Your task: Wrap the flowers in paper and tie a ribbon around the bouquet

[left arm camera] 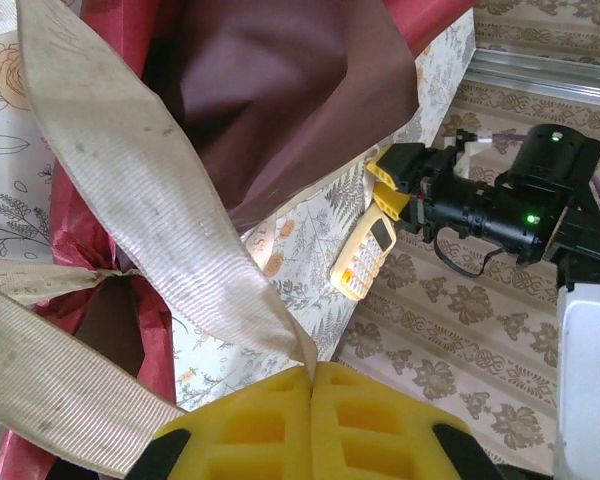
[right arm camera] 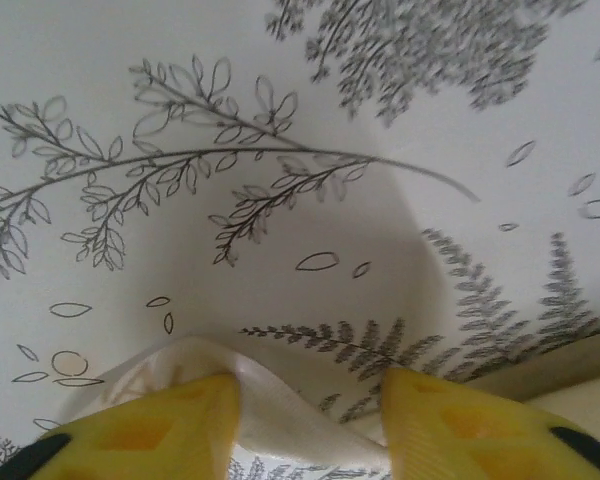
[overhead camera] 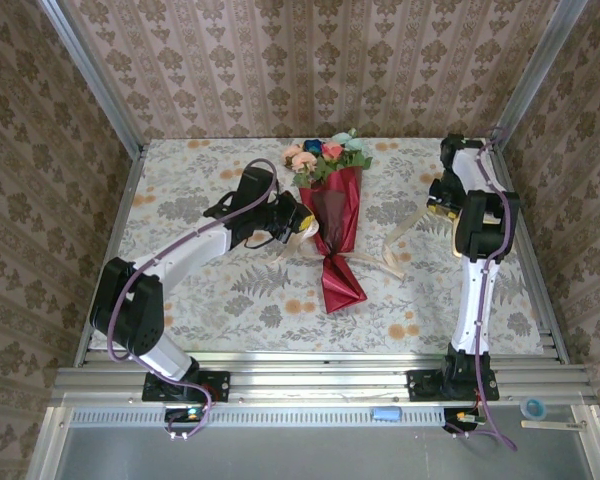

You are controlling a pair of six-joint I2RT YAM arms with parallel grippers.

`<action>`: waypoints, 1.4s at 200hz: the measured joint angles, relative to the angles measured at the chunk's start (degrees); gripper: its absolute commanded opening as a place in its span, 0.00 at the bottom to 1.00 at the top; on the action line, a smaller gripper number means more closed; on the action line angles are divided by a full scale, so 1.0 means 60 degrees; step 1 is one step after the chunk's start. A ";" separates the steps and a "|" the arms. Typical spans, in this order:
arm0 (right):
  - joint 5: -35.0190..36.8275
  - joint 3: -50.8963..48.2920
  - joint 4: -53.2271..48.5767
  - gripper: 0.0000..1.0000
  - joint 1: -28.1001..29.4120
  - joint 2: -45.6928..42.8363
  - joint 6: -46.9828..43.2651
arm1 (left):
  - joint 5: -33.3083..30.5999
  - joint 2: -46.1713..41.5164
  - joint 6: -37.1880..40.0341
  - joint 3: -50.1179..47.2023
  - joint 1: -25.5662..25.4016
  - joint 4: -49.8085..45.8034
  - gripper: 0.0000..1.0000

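Observation:
The bouquet (overhead camera: 332, 210) lies in the middle of the table, a dark red paper (left arm camera: 280, 90) cone with the flowers (overhead camera: 325, 152) at its far end. The cream ribbon (overhead camera: 370, 260) goes round the cone's narrow waist. My left gripper (overhead camera: 302, 225) sits just left of the cone. Its yellow pads (left arm camera: 280, 420) are shut on one ribbon (left arm camera: 150, 180) end. My right gripper (overhead camera: 435, 208) hovers to the right, low over the cloth. Its jaws (right arm camera: 310, 385) stand apart with the other ribbon (right arm camera: 270, 405) end draped between them.
A floral tablecloth (overhead camera: 230, 290) covers the table. Patterned walls and metal posts close in the back and sides. An aluminium rail (overhead camera: 320, 380) runs along the near edge by the arm bases. The paper's flared tail (overhead camera: 342, 288) points toward the near edge.

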 measured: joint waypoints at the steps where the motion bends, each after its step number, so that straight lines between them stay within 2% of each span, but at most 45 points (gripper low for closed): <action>1: 0.0000 0.0011 -0.0007 0.32 0.0004 0.0000 0.0015 | 0.0000 0.0000 0.0000 0.0000 0.0000 0.0000 0.00; 31: 0.0171 0.0102 -0.0175 0.00 0.0084 0.0055 -0.0029 | 0.0000 0.0000 0.0000 0.0000 0.0033 0.0000 0.00; 59: 0.0178 -0.0153 -0.0091 0.00 0.0124 -0.0102 0.0069 | 0.0036 0.0000 0.0000 0.0000 0.0076 -0.0004 0.00; 83: 0.0178 -0.1366 0.0335 0.00 0.0208 -0.0962 0.0382 | 0.0095 0.0000 0.0000 0.0000 0.0142 -0.0004 0.00; 104: 0.0091 -0.2790 0.0798 0.00 0.0277 -0.2495 0.0827 | 0.0157 0.0000 0.0015 0.0000 0.0219 -0.0004 0.00; 139: -0.0470 -0.5115 0.1577 0.00 0.0576 -0.6204 0.1792 | 0.0251 0.0000 0.0444 0.0029 0.0390 -0.0018 0.00; 167: -0.0831 -0.5847 0.1741 0.00 0.1763 -0.8670 0.2273 | 0.0350 0.0000 0.1013 0.0055 0.0474 0.0058 0.00; 199: -0.1541 -0.5901 0.2076 0.00 0.3552 -1.0295 0.2663 | 0.0539 0.0000 0.1825 0.0040 0.0521 0.0506 0.00; 235: -0.1974 -0.4703 0.2674 0.00 0.4834 -1.0233 0.3206 | 0.0747 -0.0018 0.2900 -0.0328 0.0499 0.1279 0.00; 280: -0.2124 -0.2484 0.3865 0.00 0.5574 -0.7985 0.4641 | 0.0197 -0.0641 0.4364 -0.1636 -0.0015 0.1800 0.00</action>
